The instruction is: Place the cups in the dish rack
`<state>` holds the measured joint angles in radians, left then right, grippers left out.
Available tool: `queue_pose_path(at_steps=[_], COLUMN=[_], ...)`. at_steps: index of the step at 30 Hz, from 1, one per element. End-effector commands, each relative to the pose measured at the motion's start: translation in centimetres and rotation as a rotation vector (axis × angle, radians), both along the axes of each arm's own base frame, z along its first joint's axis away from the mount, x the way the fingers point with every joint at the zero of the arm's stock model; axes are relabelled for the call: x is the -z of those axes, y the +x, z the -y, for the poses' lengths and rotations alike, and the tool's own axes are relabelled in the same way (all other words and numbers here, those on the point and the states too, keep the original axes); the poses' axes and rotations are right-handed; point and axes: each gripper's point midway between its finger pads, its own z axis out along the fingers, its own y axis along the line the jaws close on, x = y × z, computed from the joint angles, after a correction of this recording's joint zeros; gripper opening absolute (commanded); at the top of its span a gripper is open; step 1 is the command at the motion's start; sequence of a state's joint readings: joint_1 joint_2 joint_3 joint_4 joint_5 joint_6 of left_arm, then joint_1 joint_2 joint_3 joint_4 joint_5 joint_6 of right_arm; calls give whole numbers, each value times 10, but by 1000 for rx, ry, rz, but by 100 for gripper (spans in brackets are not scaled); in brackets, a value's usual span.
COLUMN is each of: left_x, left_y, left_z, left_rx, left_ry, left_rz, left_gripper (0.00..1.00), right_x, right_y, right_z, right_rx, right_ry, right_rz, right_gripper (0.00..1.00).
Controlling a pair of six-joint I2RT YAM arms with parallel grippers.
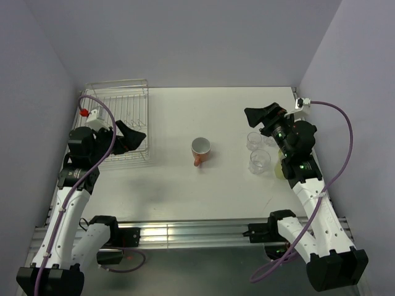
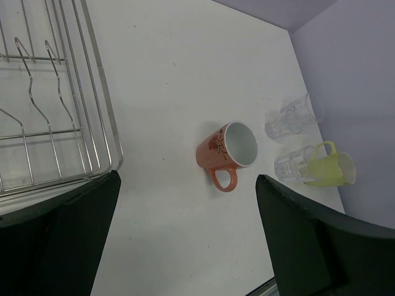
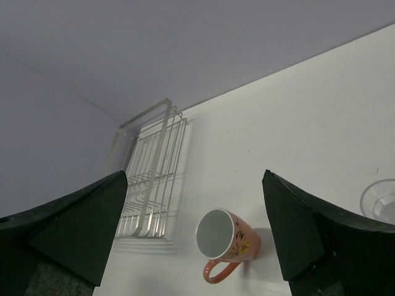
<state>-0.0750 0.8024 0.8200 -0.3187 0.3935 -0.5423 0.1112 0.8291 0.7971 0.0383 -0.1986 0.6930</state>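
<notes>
Orange mug [image 1: 200, 150]: ahead of both jaw pairs, untouched.
Left gripper [image 1: 133, 137]: jaws spread, empty; dish rack [image 1: 120, 105] beside.
Right gripper [image 1: 262, 115]: jaws spread, empty; tumblers [image 1: 260, 161] beside.

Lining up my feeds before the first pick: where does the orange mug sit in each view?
Top external: orange mug mid-frame, right of the dish rack.
Left wrist: orange mug near centre, right of the dish rack's corner.
Right wrist: orange mug bottom centre, right of the dish rack.
Shared landmark: the dish rack.
</notes>
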Motion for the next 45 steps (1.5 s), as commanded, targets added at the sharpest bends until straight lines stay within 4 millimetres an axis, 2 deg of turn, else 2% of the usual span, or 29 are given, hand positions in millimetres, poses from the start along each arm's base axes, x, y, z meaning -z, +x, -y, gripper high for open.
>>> queue_pose_path(at_steps=[1,12,21,25,26,27,33,35,36,38,39,40,41,42,43,44,45], left_x=[-19,-20,-18,-18,-16,-16,-15,-15,-15,-14,-13,-13,-13,-13,-13,-13,-13], left_y=[2,0,1,1,1,1,1,1,1,2,2,2,2,2,2,2,3], left_z=[4,7,8,8,8,8,9,9,9,9,8,8,7,7,6,6,5], left_rx=[34,49,57,58,57,58,64,61,61,61,58,58,52,52,47,42,38], left_ry=[-1,-9,-10,-10,-10,-10,-12,-11,-11,-11,-10,-10,-8,-7,-6,-5,-2], left_rz=[69,74,63,61,55,52,44,44,43,40,38,37,37,35,36,37,38], left_gripper=[99,99,99,99,99,99,99,99,99,99,99,99,99,99,99,99,99], right_x=[-21,-20,-7,-2,-7,-1,8,5,9,4,14,8,12,28,26,41,47], right_y=[-1,-1,-2,0,0,2,3,4,1,0,-1,1,2,7,6,11,11], right_z=[1,-1,-2,-9,-15,-18,-37,-43,-55,-68,-80,-86,-92,-98,-109,-118,-122], right_rx=[15,26,55,42,28,20,17,28,-5,-23,-42,-46,-50,-46,-65,-78,-87], right_ry=[-25,-61,-102,-135,-143,-168,-237,-257,-281,-299,-335,-344,-362,-408,-419,-449,-462], right_rz=[50,45,4,-26,-22,-44,-81,-79,-84,-77,-105,-101,-115,-162,-163,-197,-216], right_gripper=[98,100,100,100,100,100,100,99,98,94,92,89,83,79,74,66,63])
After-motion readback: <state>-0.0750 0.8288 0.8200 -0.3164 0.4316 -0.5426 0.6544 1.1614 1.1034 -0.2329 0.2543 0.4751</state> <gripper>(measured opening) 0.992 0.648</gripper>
